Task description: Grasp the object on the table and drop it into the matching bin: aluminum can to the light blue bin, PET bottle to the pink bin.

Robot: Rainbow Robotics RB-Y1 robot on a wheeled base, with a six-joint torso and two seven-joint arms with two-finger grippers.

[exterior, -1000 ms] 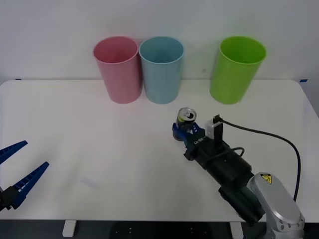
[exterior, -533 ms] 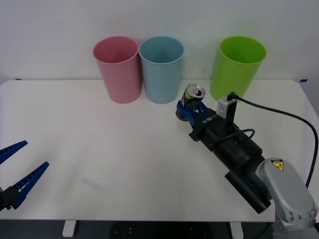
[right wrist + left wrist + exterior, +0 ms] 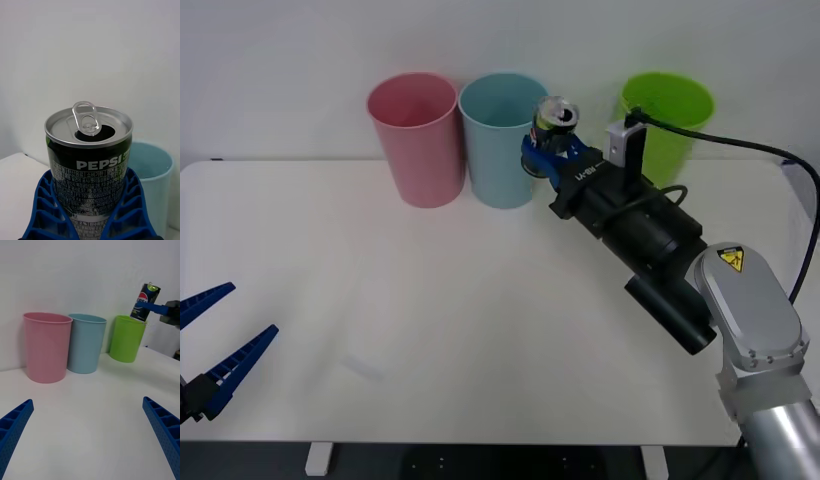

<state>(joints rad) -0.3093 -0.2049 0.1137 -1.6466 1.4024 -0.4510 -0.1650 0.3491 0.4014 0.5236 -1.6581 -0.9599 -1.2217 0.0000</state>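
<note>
My right gripper (image 3: 548,148) is shut on the aluminum can (image 3: 555,124), a small dark can with a silver pull-tab top (image 3: 89,125), held upright in the air. It hangs just beside the right rim of the light blue bin (image 3: 503,140), above rim height. The blue fingers (image 3: 50,204) clasp the can's lower sides. The pink bin (image 3: 416,138) stands to the left of the light blue one on the white table (image 3: 430,300). In the left wrist view the can (image 3: 144,302) shows lifted above the bins. My left gripper (image 3: 210,350) rests open at the table's near left corner.
A lime green bin (image 3: 654,135) stands to the right of the light blue bin, just behind my right arm. A black cable (image 3: 740,140) loops from the right wrist. A white wall rises close behind the bins.
My right gripper has lifted the can off the table and carried it up and back, from mid-table to beside the light blue bin's rim. The left arm has not moved.
</note>
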